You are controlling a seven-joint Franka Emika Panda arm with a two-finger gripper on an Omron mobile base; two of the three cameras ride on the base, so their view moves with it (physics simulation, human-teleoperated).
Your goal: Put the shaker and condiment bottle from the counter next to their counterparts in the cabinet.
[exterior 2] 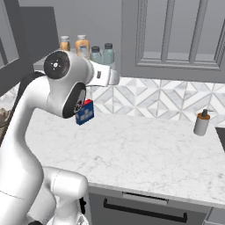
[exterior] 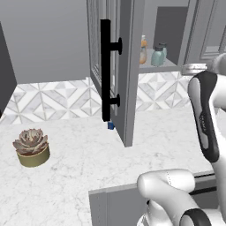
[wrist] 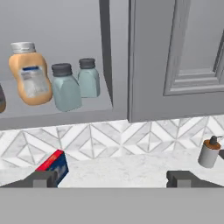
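Left base view: the white arm (exterior: 204,114) rises at the right edge, its upper link standing nearly upright beside the open cabinet (exterior: 128,66). The glass-paned door carries a long black bar handle (exterior: 105,70). On the inner shelf (exterior: 156,68) stand an orange bottle (exterior: 143,53) and two teal shakers (exterior: 158,56). A potted succulent (exterior: 31,147) sits on the marble worktop (exterior: 88,163) at left.

Right base view: the arm arches up from the lower left, its elbow (exterior 2: 59,83) level with the shelf and its forearm reaching toward the backsplash. Behind it on the shelf stand two orange bottles and two teal shakers. A small red-and-blue box (exterior 2: 85,112) lies on the worktop below; a tan pump dispenser (exterior 2: 202,123) stands well apart at right.

Hand view: the claw (wrist: 111,178) is spread wide and holds nothing; its tips rise at the bottom. The condiment bottle (wrist: 29,74) stands on the shelf, its pale label showing a blue band; any writing is too small to read. Just beside it stands the shaker (wrist: 66,87), with a second teal shaker (wrist: 89,78) close behind. Which one is the counterpart cannot be told.
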